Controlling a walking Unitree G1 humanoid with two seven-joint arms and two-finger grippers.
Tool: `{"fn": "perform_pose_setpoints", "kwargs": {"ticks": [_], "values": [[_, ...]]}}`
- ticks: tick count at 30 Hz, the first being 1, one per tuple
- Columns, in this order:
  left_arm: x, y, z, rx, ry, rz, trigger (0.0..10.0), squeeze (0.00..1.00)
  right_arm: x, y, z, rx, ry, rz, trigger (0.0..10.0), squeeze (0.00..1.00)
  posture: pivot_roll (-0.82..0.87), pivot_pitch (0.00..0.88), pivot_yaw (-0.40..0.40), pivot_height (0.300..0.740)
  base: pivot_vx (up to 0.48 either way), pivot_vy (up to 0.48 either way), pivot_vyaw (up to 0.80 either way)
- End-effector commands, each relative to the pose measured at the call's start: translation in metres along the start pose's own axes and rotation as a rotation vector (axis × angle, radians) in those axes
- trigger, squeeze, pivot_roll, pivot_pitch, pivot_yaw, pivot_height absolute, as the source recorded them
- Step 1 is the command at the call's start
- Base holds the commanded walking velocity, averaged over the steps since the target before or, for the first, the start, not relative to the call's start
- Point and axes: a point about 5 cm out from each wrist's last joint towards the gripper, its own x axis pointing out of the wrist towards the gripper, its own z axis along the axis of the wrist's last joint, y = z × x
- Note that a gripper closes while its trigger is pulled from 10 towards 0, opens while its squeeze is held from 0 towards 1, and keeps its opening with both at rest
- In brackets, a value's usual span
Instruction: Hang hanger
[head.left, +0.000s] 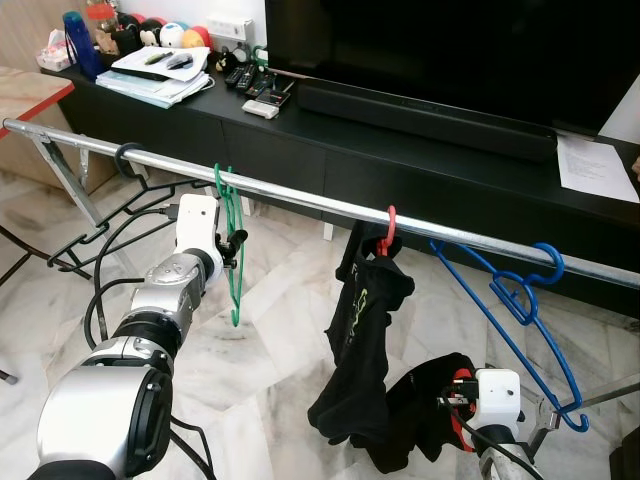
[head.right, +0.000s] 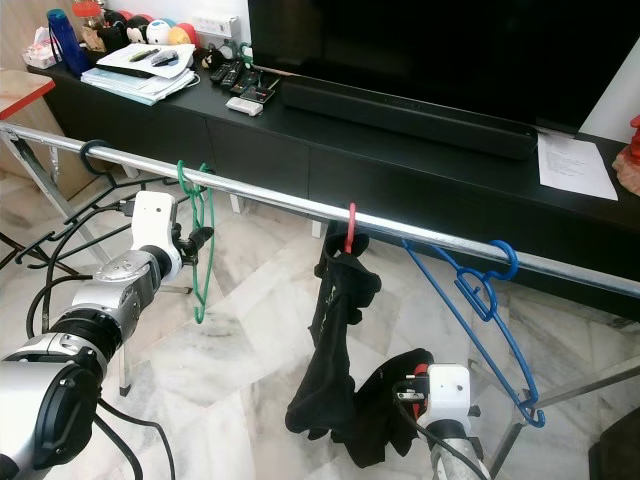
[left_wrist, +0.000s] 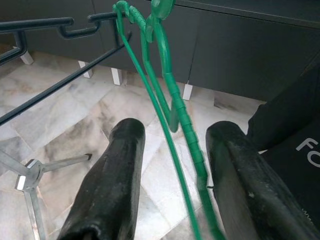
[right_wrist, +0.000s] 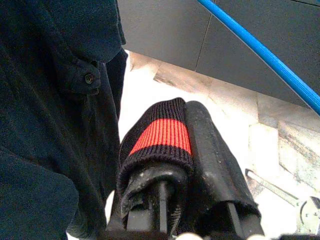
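Observation:
A green hanger (head.left: 233, 262) hangs by its hook on the metal rail (head.left: 300, 198). My left gripper (head.left: 238, 247) is open at the hanger's left side. In the left wrist view the green hanger (left_wrist: 167, 95) runs between the two spread fingers (left_wrist: 112, 175). Low on the right, my right gripper (head.left: 458, 404) is shut on a black garment (head.left: 425, 400). Its cuff with a red stripe (right_wrist: 162, 135) is pinched against one finger (right_wrist: 207, 150). That garment trails up to a red hanger (head.left: 388, 226) on the rail.
A blue hanger (head.left: 515, 300) hangs tilted at the rail's right end. A black hanger (head.left: 125, 158) sits on the rail at the left, with black cables below. A black TV console (head.left: 420, 150) with a TV stands close behind the rail. The floor is marble.

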Motion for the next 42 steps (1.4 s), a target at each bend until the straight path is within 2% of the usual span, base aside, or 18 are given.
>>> {"fn": "perform_pose_setpoints", "kwargs": {"ticks": [1, 33, 39, 42], "values": [[0.001, -0.002, 0.002, -0.002, -0.001, -0.001, 0.0, 0.00, -0.002, -0.002, -0.002, -0.003, 0.001, -0.010, 10.0, 0.00, -0.01, 0.148, -0.031, 0.740, 0.000, 0.000, 0.00], [0.000, -0.002, -0.002, 0.040, 0.008, -0.003, 0.0, 0.00, -0.003, 0.000, -0.004, 0.003, 0.011, -0.008, 10.0, 0.00, -0.01, 0.149, -0.028, 0.740, 0.000, 0.000, 0.00], [0.000, -0.002, 0.008, 0.073, -0.056, -0.042, 0.0, 0.00, -0.003, 0.001, -0.005, 0.007, 0.013, -0.008, 10.0, 0.00, 0.00, 0.152, -0.028, 0.740, 0.000, 0.000, 0.00], [-0.002, -0.003, 0.013, 0.128, -0.119, -0.088, 0.0, 0.00, -0.004, 0.002, -0.005, 0.009, 0.012, -0.008, 10.0, 0.00, 0.00, 0.153, -0.025, 0.740, 0.000, 0.000, 0.00]]}}
